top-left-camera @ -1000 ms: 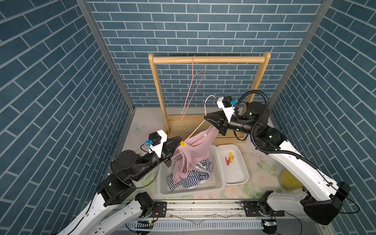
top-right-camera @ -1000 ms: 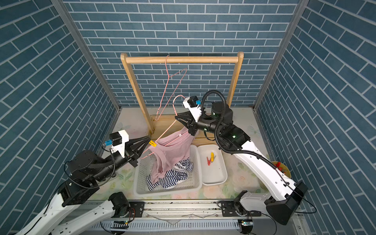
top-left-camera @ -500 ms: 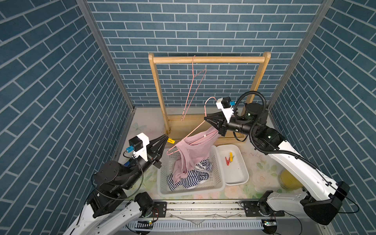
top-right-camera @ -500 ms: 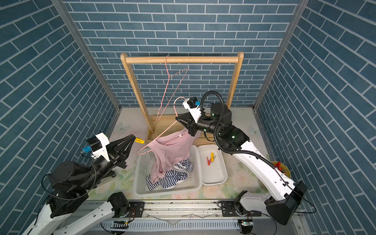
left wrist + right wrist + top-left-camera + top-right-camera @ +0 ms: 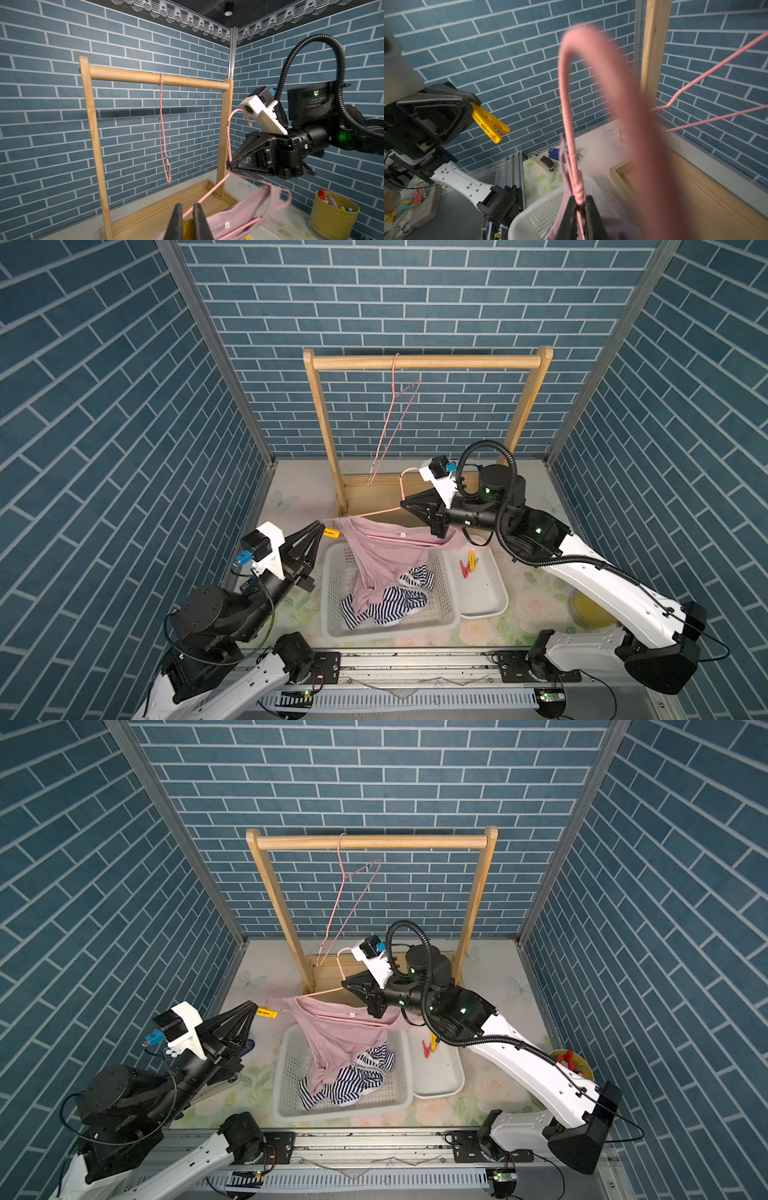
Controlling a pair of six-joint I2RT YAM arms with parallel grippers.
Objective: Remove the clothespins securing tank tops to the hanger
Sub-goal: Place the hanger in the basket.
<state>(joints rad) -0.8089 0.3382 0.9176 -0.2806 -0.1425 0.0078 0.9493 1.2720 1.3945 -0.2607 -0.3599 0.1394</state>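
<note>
In both top views the left arm (image 5: 216, 614) reaches toward the basket (image 5: 330, 585). The left jaws are closed on a yellow clothespin (image 5: 331, 534) just beside the corner of the pink tank top (image 5: 386, 549); from here I cannot tell whether the two touch. The right jaws are closed on the neck of a pink wire hanger (image 5: 376, 512), held tilted above the bench (image 5: 291, 506). The pink top hangs from it into the basket, where the striped tank top (image 5: 386, 605) lies crumpled. A red clothespin (image 5: 464, 569) and a second yellow clothespin (image 5: 471, 559) lie in the white tray (image 5: 486, 601) beside the basket. Another hanger (image 5: 390, 418) hangs on the wooden rack (image 5: 428, 361).

The left wrist view shows only a sliver of the held clothespin (image 5: 187, 226), between two dark fingers (image 5: 178, 220). It shows plainly the right jaws pinching the hanger just below its hook (image 5: 234, 116), with the pink top blurred beneath. A yellow tub (image 5: 332, 216) of coloured pegs stands on the bench.

The right wrist view alone shows the held clothespin whole (image 5: 490, 122). Its tail is in the left jaws and its forked end points into the air, apart from the cloth. The hanger rises, large and blurred, from the closed right jaws.
</note>
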